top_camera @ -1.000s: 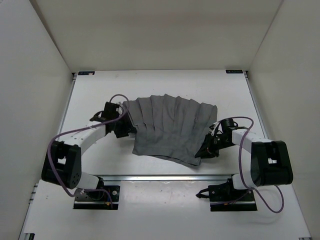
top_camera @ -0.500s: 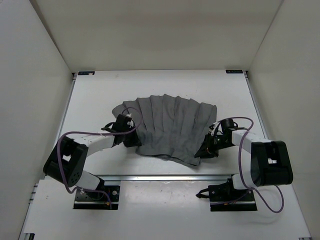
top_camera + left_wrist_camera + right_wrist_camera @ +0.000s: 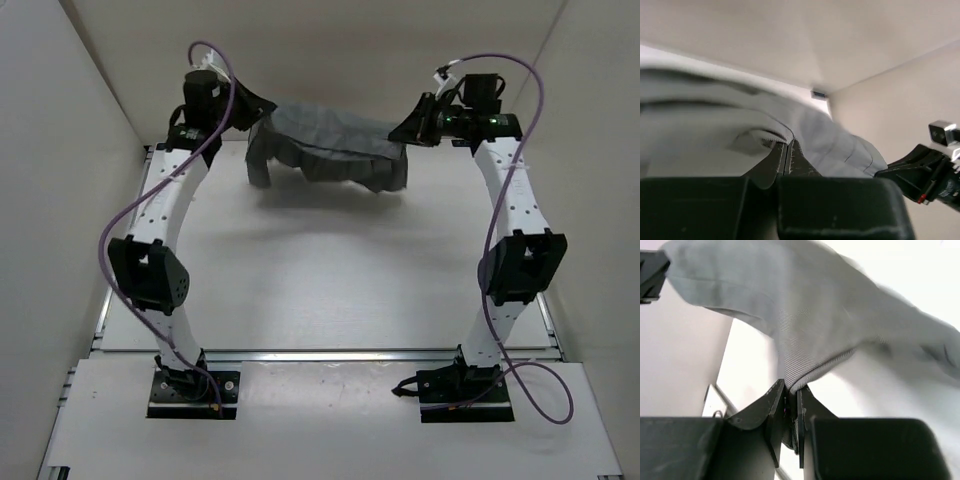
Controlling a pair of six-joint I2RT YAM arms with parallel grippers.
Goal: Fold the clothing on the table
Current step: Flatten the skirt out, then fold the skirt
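The grey pleated clothing [image 3: 330, 140] hangs in the air above the far part of the white table [image 3: 330, 270], stretched between both raised arms and sagging in the middle. My left gripper [image 3: 255, 112] is shut on its left corner; in the left wrist view the hem sits pinched at the shut gripper's [image 3: 788, 145] tips, with the clothing [image 3: 715, 125] spreading beyond. My right gripper [image 3: 405, 133] is shut on the right corner. The right wrist view shows a fold of the clothing [image 3: 805, 305] clamped in that gripper [image 3: 791, 387].
White walls [image 3: 90, 150] enclose the table on the left, right and far side. A metal rail [image 3: 330, 353] runs along the near edge by the arm bases. A black corner bracket [image 3: 819, 94] marks the far corner. The garment's shadow lies on the far tabletop.
The clothing lay flat on the table a second ago, my left gripper open at its left edge. That gripper has shut, and both arms have lifted the clothing high toward the far wall.
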